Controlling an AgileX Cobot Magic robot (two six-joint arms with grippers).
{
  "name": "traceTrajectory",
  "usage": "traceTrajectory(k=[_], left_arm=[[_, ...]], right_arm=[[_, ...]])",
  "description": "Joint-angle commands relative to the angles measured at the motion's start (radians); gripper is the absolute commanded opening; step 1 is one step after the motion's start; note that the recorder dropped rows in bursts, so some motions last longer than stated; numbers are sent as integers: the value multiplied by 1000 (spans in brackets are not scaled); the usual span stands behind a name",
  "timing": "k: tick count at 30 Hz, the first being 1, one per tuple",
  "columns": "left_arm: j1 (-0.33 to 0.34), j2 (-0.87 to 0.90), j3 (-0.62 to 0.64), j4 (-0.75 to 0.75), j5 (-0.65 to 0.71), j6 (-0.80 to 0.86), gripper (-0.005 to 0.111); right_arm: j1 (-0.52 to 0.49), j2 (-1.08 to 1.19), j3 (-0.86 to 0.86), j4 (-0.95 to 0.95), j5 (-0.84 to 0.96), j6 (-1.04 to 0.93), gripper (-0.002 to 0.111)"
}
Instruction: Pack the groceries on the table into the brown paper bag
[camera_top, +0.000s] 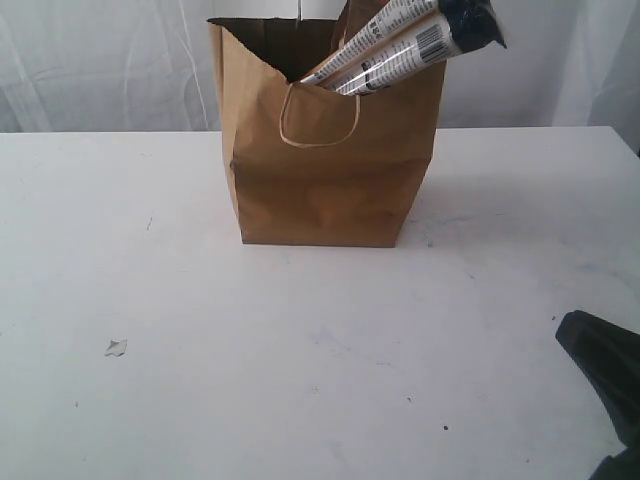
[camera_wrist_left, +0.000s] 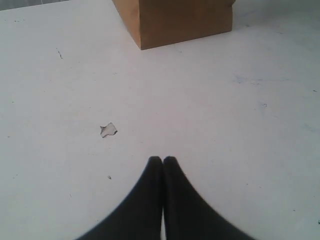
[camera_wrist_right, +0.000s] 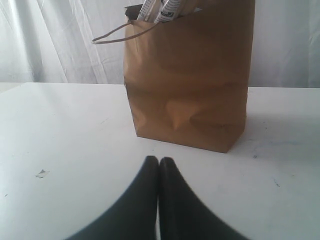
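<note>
- Brown paper bag (camera_top: 330, 180): plain kraft brown, no print; darker brown in the creases and inside the mouth.
- Bag handle (camera_top: 318, 135): pale tan cord.
- Long noodle packs (camera_top: 400, 45): white and light grey wrap, black lettering, a black-striped barcode, glossy near-black ends.
- Table (camera_top: 200, 400): white, with faint grey-blue scuffs and scattered small dark specks.
- Small flake (camera_top: 116, 347) on the tabletop: greyish white, darker at its edge.
- Left gripper (camera_wrist_left: 162, 160): matt black, unpatterned.
- Right gripper (camera_wrist_right: 158, 160): matt black, unpatterned.
- Backdrop curtain (camera_top: 100, 60): white, with soft grey vertical folds.
</note>
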Motion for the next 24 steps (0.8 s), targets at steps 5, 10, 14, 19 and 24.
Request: traceTrajectory(k=[5,10,14,19,24], left_arm=[[4,-5,3,-9,-5,7,0],[4,-5,3,-9,-5,7,0],[4,-5,3,-9,-5,7,0],[4,-5,3,-9,-5,7,0],[4,-5,3,-9,-5,7,0]], right_arm=[[-5,-7,6,0,-4,2,0],[-26,-37,6,0,9,-3,0],[-119,-125,6,0,137,-36,0],[-244,-221,6,0,363,-46,0],[-353,-300,6,0,455,-131,0]])
